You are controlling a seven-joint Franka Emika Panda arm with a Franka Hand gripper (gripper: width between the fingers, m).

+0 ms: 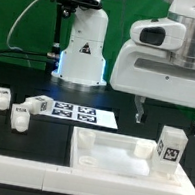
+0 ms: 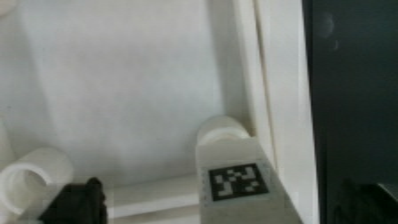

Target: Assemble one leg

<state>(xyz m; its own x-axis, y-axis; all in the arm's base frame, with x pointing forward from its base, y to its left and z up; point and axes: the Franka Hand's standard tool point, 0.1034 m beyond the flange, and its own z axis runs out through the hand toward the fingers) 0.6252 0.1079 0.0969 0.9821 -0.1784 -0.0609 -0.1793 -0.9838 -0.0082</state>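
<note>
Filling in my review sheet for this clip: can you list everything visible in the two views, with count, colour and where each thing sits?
upright leg: 1, white with a black-and-white tag, standing on the panel toward the exterior view's right
loose legs: 3, white with tags, on the table at the exterior view's left, beside the marker board
panel: 1, white, flat with a raised rim, on the table at the front
marker board: 1, white with black tags, flat on the table behind the panel
table: 1, black
backdrop: 1, green, behind the table
robot base: 1, white, behind the marker board
gripper: 1, white body with dark fingers, open, above the upright leg
</note>
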